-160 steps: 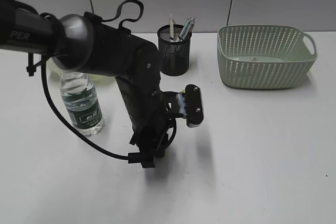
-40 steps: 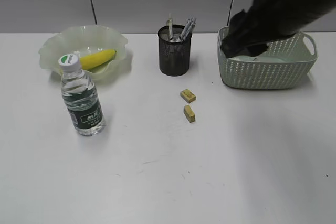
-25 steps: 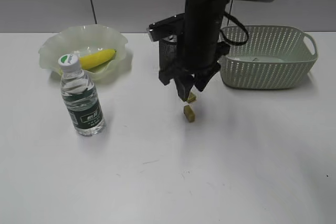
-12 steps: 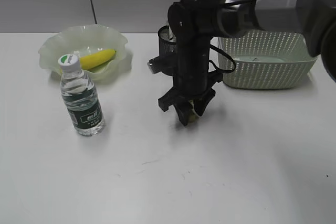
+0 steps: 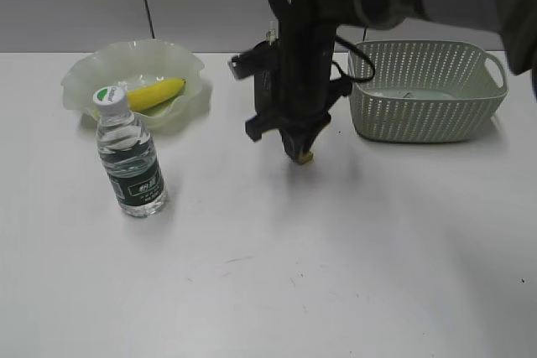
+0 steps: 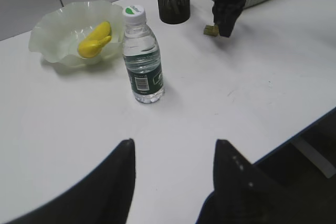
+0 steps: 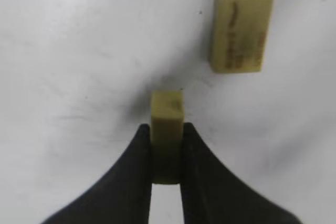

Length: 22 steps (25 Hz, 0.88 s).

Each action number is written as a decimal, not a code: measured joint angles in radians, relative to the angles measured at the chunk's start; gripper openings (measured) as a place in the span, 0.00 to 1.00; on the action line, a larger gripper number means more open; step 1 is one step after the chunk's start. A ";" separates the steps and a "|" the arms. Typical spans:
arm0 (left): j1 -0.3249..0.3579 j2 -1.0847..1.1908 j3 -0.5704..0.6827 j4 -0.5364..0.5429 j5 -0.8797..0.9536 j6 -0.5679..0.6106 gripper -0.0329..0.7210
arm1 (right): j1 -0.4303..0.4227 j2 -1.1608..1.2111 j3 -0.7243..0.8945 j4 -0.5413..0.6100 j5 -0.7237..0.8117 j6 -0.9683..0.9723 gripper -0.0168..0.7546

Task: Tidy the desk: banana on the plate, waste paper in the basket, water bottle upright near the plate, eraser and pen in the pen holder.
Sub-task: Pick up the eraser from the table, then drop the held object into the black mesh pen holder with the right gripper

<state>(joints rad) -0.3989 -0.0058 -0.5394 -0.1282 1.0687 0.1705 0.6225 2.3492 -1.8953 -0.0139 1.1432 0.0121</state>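
My right gripper (image 7: 167, 145) is shut on a small yellowish eraser (image 7: 167, 114) and holds it just above the white desk (image 5: 252, 274). A second eraser (image 7: 240, 31) lies flat on the desk just beyond it. In the exterior view the right gripper (image 5: 296, 153) hangs in front of the black mesh pen holder (image 6: 172, 6), which the arm mostly hides. The banana (image 5: 155, 92) lies in the wavy green plate (image 5: 191, 66). The water bottle (image 5: 130, 161) stands upright in front of the plate. My left gripper (image 6: 174, 148) is open and empty, raised high above the desk.
The sage-green basket (image 5: 428, 111) stands at the back right with something pale in its bottom; I cannot make out the waste paper. Pens stand in the pen holder. The desk's near edge (image 6: 294, 129) shows in the left wrist view.
My right gripper came down on the nearer eraser, shut on it and lifted it off the desk, moving back toward the pen holder. The other eraser stayed put.
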 joint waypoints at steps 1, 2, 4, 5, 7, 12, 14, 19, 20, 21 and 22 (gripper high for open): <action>0.000 0.000 0.000 0.000 0.000 0.000 0.52 | 0.000 -0.021 -0.020 -0.001 0.000 0.000 0.18; 0.000 0.000 0.000 0.000 0.000 0.000 0.52 | 0.000 -0.043 -0.048 -0.002 -0.006 0.000 0.18; 0.000 0.000 0.000 0.000 0.000 0.000 0.52 | 0.000 -0.084 -0.101 -0.014 -0.037 0.000 0.18; 0.000 0.000 0.000 0.000 0.000 0.000 0.52 | 0.000 -0.104 -0.129 -0.029 -0.063 0.001 0.18; 0.000 0.000 0.000 0.000 0.000 0.000 0.52 | -0.001 -0.130 -0.178 -0.058 -0.121 0.005 0.18; 0.000 0.000 0.000 0.000 0.000 0.000 0.53 | -0.030 -0.134 -0.215 -0.081 -0.291 0.010 0.18; 0.000 0.000 0.000 0.000 0.000 0.000 0.53 | -0.052 -0.118 -0.218 -0.084 -0.338 0.026 0.18; 0.000 0.000 0.000 0.001 0.000 0.000 0.53 | -0.110 -0.058 -0.218 -0.068 -0.420 0.053 0.18; 0.000 0.000 0.000 0.001 0.000 0.000 0.53 | -0.116 -0.049 -0.218 -0.060 -0.430 0.054 0.18; 0.000 0.000 0.000 0.001 0.000 0.000 0.53 | -0.117 -0.038 -0.218 -0.051 -0.441 0.054 0.18; 0.000 0.000 0.000 0.001 0.000 0.000 0.53 | -0.117 -0.027 -0.218 -0.042 -0.449 0.054 0.18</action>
<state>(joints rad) -0.3989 -0.0058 -0.5394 -0.1274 1.0687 0.1705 0.5054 2.3224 -2.1131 -0.0561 0.6939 0.0664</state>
